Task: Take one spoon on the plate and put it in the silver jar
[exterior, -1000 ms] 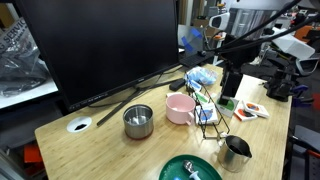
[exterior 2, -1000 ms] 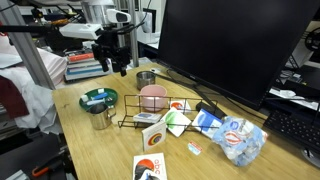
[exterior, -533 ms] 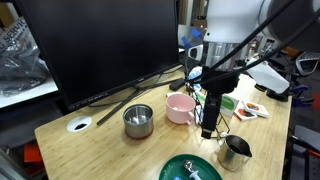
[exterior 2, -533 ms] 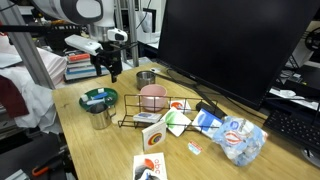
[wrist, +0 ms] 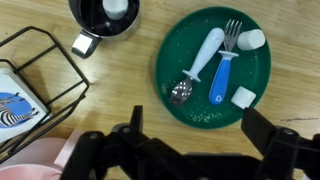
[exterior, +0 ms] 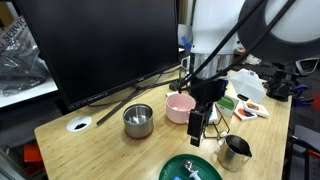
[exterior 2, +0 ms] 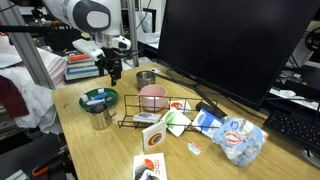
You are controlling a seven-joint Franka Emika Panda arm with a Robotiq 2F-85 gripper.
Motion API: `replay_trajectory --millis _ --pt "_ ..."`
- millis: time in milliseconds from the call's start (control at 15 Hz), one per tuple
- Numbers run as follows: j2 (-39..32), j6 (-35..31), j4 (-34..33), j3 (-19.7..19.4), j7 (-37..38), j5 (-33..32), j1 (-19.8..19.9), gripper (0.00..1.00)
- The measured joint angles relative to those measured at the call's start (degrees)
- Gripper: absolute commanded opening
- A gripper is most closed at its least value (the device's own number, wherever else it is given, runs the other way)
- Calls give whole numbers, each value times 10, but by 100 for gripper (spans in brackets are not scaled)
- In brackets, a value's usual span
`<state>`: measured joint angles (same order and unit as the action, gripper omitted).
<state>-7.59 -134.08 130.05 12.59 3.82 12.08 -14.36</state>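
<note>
Two black fingers (wrist: 137,122) of the gripper (wrist: 192,120) stand wide apart, empty, over the plate's (wrist: 185,42) near rim. Leftmost, a thin wire rack (wrist: 45,72); then the shiny silver jar (wrist: 100,15); the pale spoon (wrist: 203,55) lies on glossy green, beside a blue-handled fork (wrist: 222,75).

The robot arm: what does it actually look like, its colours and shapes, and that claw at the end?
The arm is built of smooth, rounded white shells, with a dark ring at one joint. The gripper at its end is black and blocky. The wrist view shows two chunky, angular black fingers. No markings can be made out, and thick black cables run along the arm.
</note>
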Motion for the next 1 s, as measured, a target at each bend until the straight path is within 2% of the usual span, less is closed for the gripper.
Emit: replay_trajectory --millis 333,667,1000 --pt "-12 -4 5 0 34 1 -1 100" --pt "-51 -41 8 13 83 13 -11 100" --pt "-55 -42 7 13 85 12 -12 100"
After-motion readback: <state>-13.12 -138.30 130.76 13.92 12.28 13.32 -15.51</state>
